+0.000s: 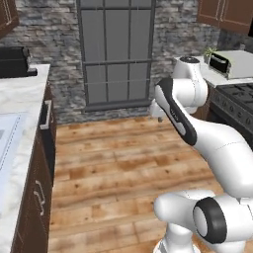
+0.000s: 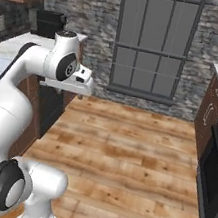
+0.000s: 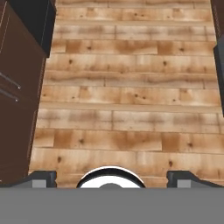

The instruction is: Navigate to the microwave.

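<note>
Plank floor (image 3: 127,96) is faced by the spread, empty gripper (image 3: 111,177).
No microwave is seen yet; the base is best driven forward now between the counters (image 1: 22,94).

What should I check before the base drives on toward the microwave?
1. Wooden floor ahead free of obstacles: ok.
2. Tool open and carrying nothing: ok.
3. Tool over bare floor, off the left cabinets: ok.
4. Microwave in sight: cannot tell; the black box at the far end of the left counter is cut off by the frame.
5. Toaster oven on the right counter ruled out as the target: ok.
6. Room between the arm and the stove: ok.
</note>
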